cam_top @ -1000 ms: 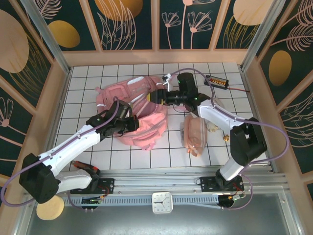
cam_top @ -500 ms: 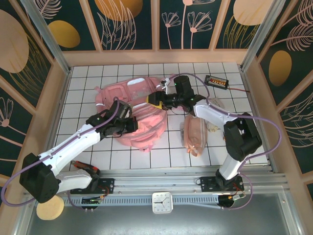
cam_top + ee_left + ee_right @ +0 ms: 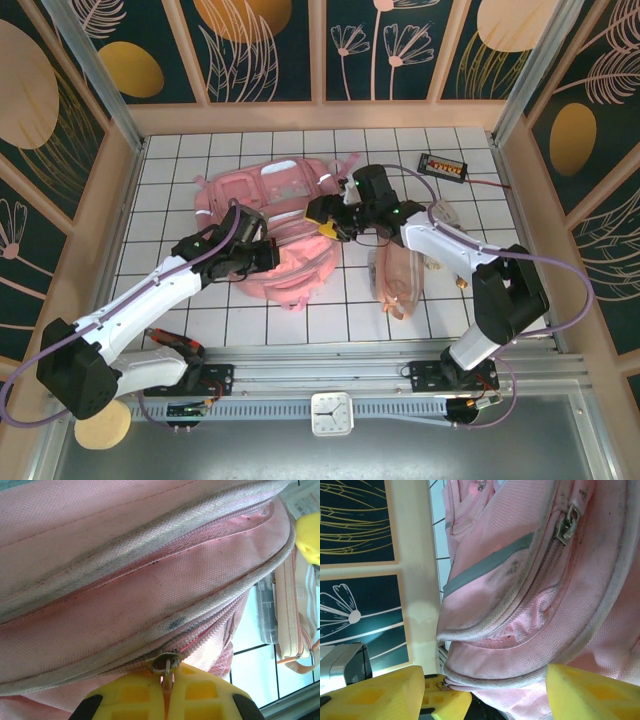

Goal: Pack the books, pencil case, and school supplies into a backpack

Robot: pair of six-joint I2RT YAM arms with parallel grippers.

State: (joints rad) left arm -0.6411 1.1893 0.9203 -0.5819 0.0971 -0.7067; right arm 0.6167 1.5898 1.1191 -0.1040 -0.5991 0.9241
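**Top external view.** The large soft pink fabric backpack (image 3: 262,190) lies at centre left of the frame. The left gripper (image 3: 268,258) is pressed shut at its lower edge. The right gripper (image 3: 322,218) stands with yellow fingers spread at its right edge. The soft pale-pink oblong pencil case (image 3: 398,275) lies right of centre, near the backpack and not yet packed. Hazard: a pull may drag the limp backpack into the pencil case instead of parting the zip.

**Left wrist view.** The left gripper (image 3: 166,692), at bottom centre, is clamped on the small metal zipper pull (image 3: 165,663). The backpack (image 3: 140,580) lies directly above it. Hazard: the tab is thin, so a skewed pull may let it slip out or jam the slider on bunched cloth.

**Right wrist view.** The right gripper (image 3: 487,692) is wide and holds nothing. The backpack (image 3: 530,595) sits ahead of it, between the fingers; contact cannot be told. Hazard: closing here may catch the wrong fabric layer.
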